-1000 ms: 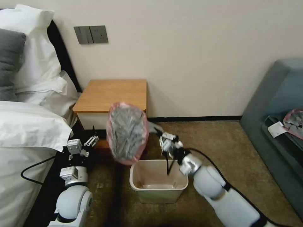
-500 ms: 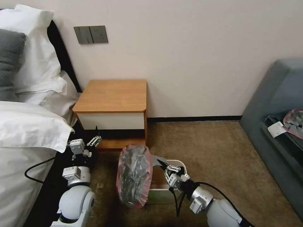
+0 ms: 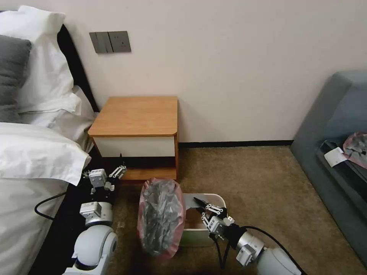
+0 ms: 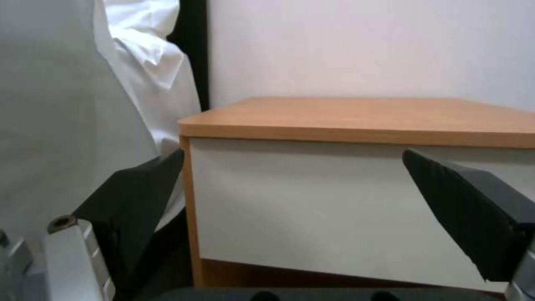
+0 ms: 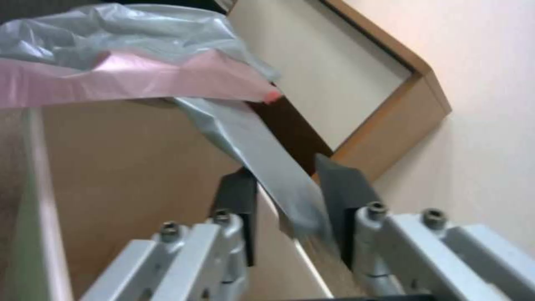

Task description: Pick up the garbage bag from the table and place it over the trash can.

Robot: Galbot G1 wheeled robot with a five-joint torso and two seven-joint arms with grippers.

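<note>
Head view is showing me the bag (image 3: 161, 218) hanging on the left of my right gripper (image 3: 203, 208), with a grey strip running to it. Its long axis is running up and down, mouth facing up toward me, and its body is draping over the can's (image 3: 214, 198) left wall rather than around the rim. That offset is what I am judging the coming move by: the open mouth is sitting left of the can's opening, so it wants carrying rightward, toward the gripper, to seat.

The bag is looking thin, crumpled, silver-grey with a pale pink rim. In the right wrist view I am seeing the fingers (image 5: 345, 188) opening around the grey strip (image 5: 262, 154), with the pink edge bunched beyond them.

My left gripper (image 3: 104, 175) is idling farther off, beside the table (image 3: 137, 114), fingers (image 4: 462, 200) spread and holding nothing.
</note>
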